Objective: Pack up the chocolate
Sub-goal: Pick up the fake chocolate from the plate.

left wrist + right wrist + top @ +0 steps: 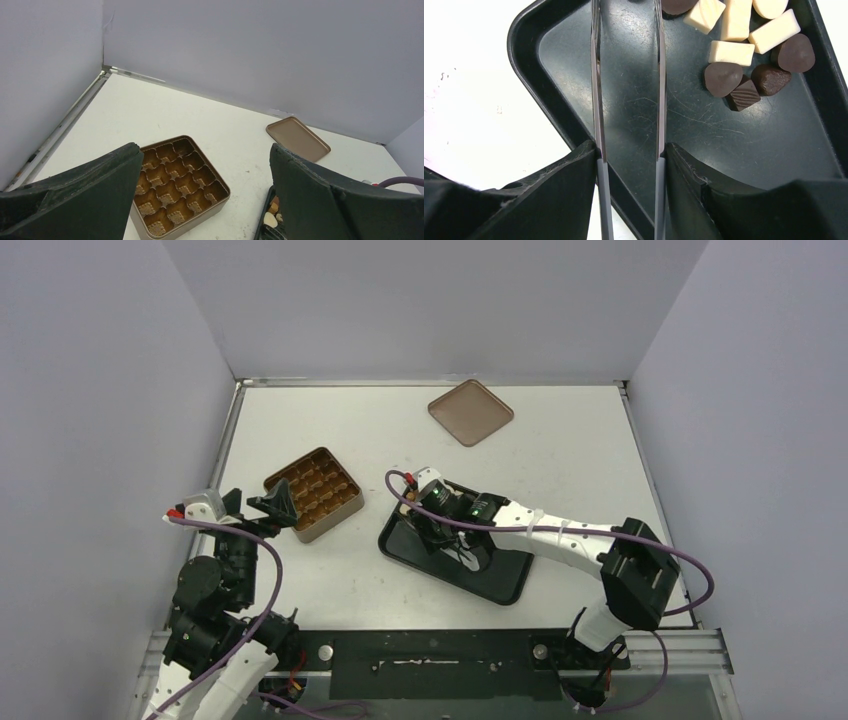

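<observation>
The chocolate (744,50), dark brown and cream-white pieces, lies bunched in one end of a black tray (704,145). My right gripper (629,155) hangs over that tray, shut on a pair of metal tweezers (596,90). Their two arms stand apart with nothing between them, and their tips run out of view. The gold-brown tin (175,185) shows only bare moulded cells. My left gripper (205,146) is open just above and in front of the tin, holding nothing. In the top view the right gripper (440,510) covers the pieces.
The flat brown lid (470,412) lies at the back of the table, apart from the tin (313,493). The black tray (500,585) sits right of centre, at an angle. Grey walls close in the table on three sides.
</observation>
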